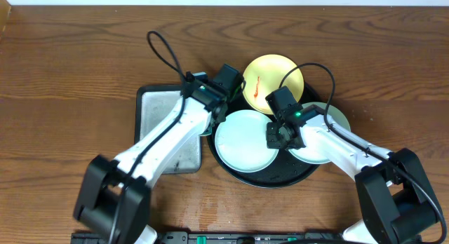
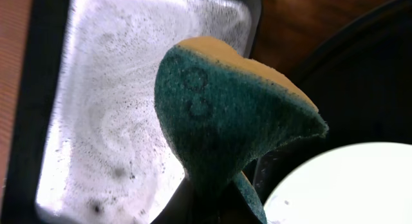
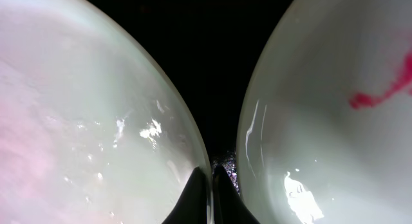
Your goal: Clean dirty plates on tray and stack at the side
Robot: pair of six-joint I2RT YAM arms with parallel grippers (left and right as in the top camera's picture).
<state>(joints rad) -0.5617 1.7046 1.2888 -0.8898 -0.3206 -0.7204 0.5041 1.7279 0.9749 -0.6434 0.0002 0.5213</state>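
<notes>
The 3 plates lie flat and face up on the round black tray point(image 1: 270, 181). Being round, they have no long axis. The right gripper point(image 3: 211, 185) has its jaws pressed together, tips down in the dark gap between the 2 mint plates, with the middle mint plate point(image 1: 242, 142) just on one side and the right mint plate point(image 1: 338, 118) just on the other. I cannot tell whether the tips pinch a rim. The yellow plate point(image 1: 277, 72) sits ahead of those tips, and its thin red smear point(image 1: 256, 86) runs toward the table's far edge.

The left gripper point(image 1: 230, 83) is clamped on a folded sponge point(image 2: 225, 114), green face to the camera and yellow along the top (its finger tips show at the sponge's lower end). The rectangular tray point(image 2: 38, 121) lies below and beside this gripper.

From overhead, the right arm covers much of the right mint plate. In the right wrist view the frame cuts off both plates.
</notes>
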